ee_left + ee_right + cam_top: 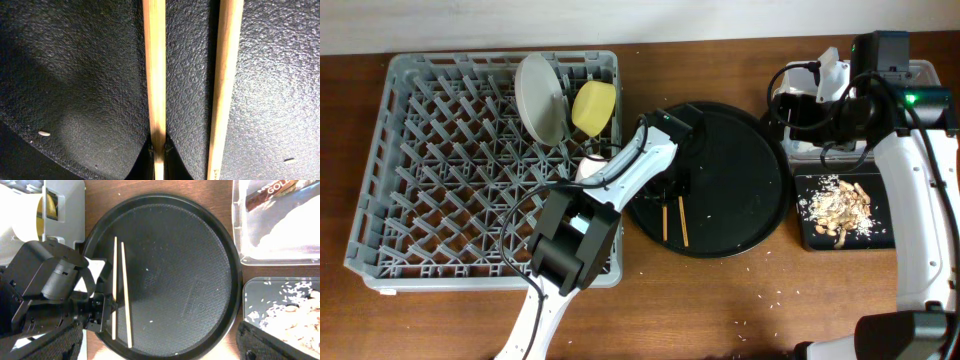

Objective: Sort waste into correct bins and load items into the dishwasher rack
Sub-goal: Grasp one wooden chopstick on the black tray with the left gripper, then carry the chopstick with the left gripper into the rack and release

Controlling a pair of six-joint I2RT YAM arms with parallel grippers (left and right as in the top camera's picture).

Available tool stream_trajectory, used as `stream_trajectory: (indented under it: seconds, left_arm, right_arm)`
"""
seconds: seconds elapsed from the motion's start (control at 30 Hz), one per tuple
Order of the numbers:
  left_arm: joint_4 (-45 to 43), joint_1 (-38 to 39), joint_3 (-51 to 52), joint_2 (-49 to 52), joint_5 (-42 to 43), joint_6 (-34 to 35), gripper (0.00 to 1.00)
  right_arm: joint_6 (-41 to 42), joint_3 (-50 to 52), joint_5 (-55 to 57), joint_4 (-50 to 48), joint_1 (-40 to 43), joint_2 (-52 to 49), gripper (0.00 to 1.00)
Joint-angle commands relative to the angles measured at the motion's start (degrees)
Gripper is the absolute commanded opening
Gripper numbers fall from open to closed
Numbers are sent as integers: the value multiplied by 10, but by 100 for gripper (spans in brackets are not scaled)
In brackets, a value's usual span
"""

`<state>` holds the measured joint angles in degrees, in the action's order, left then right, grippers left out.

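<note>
Two wooden chopsticks lie side by side on the large round black tray. My left gripper is down on the tray and shut on one chopstick. The other chopstick lies free beside it. The right wrist view shows the pair and the left gripper. My right gripper is open and empty, held high over the clear tub. The tub holds the brown wrapper and the white napkin. Food scraps lie in the flat black tray.
The grey dishwasher rack fills the left, with the grey-white plate and yellow bowl standing at its back right. A small pale thing shows in the rack, partly hidden by my left arm. Crumbs dot the round tray and table.
</note>
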<state>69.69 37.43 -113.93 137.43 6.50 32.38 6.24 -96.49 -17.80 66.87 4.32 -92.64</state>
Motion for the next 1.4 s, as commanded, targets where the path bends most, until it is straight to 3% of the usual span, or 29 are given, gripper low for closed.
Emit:
stream_trajectory:
  seconds: [0.0,0.2,0.37,0.57,0.6,0.8,0.97,1.13,1.37]
  left_arm:
    - [0,-3,4,24,13,-3,0]
    - [35,-5,-64,23,9,-41,0]
    - [147,-7,-225,23,-76,-49,0]
    - [270,-39,-411,23,-107,-65,0]
    - [271,-45,-423,19,-99,-101,0]
    - [271,-93,-425,-41,-99,-131,0]
    - [270,-144,-347,-140,-126,-154,0]
    - [270,-185,-157,-237,-154,-153,0]
    - [183,-207,49,-244,-185,-154,0]
  right_arm:
    - [2,-5,5,0,2,-3,98]
    - [2,-5,5,0,2,-3,98]
    - [2,-5,5,0,2,-3,99]
    - [2,-5,5,0,2,-3,99]
    - [2,-5,5,0,2,-3,98]
    - [2,-5,5,0,2,-3,99]
    - [2,-5,5,0,2,-3,98]
    - [2,-5,5,0,2,-3,99]
    - [2,-5,5,0,2,-3,98]
